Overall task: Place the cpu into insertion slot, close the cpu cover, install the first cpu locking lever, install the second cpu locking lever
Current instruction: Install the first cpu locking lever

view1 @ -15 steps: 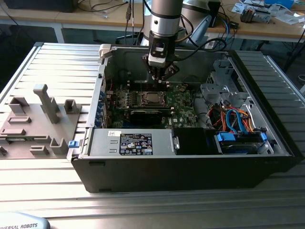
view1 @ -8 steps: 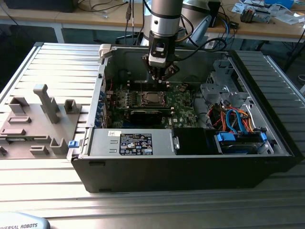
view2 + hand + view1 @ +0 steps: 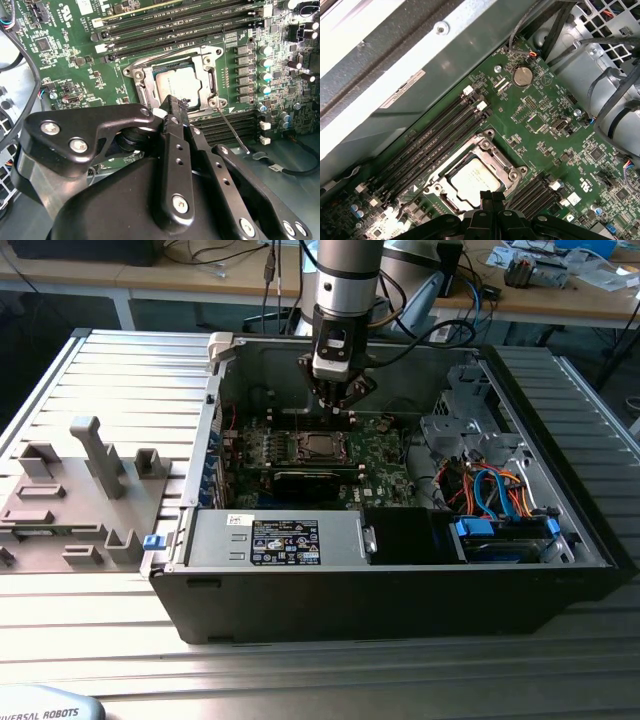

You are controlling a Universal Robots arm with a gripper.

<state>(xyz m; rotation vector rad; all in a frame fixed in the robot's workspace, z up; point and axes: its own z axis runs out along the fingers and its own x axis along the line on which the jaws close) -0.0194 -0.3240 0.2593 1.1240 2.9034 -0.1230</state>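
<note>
Counting one cpu (image 3: pixel 177 82), one cpu cover (image 3: pixel 210 80) over it, end effector (image 3: pixel 182 105) pinched together, empty

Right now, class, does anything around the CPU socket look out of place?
One thin locking lever sticks out diagonally from a corner of the cpu cover, looking unlatched. The cpu itself sits flat in its window.

readable text: "UNIVERSAL ROBOTS", partly cut off | power supply sticker (image 3: pixel 285 542): print seemingly illegible
</note>
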